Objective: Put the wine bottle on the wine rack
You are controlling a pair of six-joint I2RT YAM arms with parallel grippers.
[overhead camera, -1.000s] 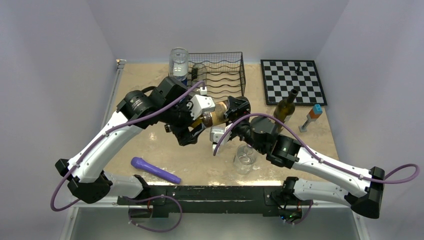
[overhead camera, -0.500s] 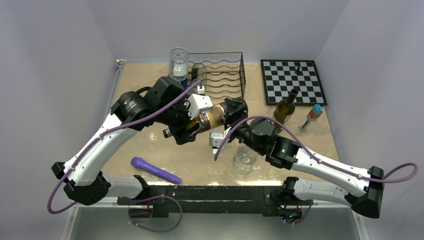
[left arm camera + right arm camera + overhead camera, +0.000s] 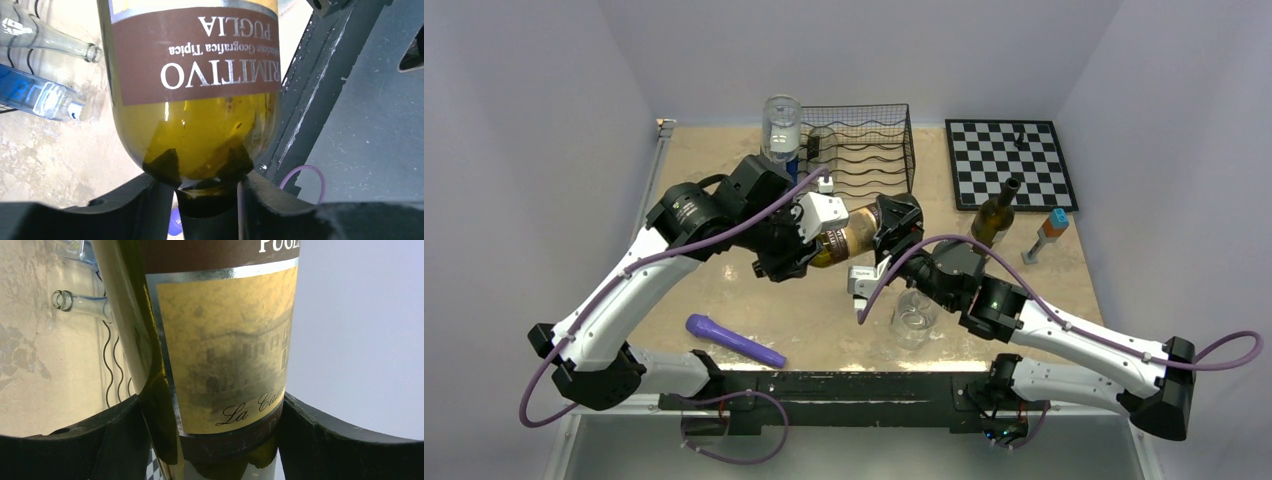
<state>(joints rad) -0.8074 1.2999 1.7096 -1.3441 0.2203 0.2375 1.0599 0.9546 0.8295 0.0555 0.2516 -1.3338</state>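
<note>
The counter (image 3: 714, 290) carries the wine rack (image 3: 864, 150) just beyond both pairs of jaws. The wine bottle (image 3: 849, 235) hangs roughly level in the air between the two arms, short of the rack's near wall. The left jaws are closed where the bottle's shoulder narrows to the neck, and the right jaws are spread wide and clamped across its labelled body (both holds look firm). The step in hand, I judge, is passing the bottle by its neck from the right jaws to the left. The left jaws should have the neck firmly before the right jaws let go, with the bottle kept level and lined up with one trough. A clear bottle (image 3: 45, 40) lies beside the left jaws near the wires, so choose a free trough. Let go with the left jaws only once the wires bear the weight.
</note>
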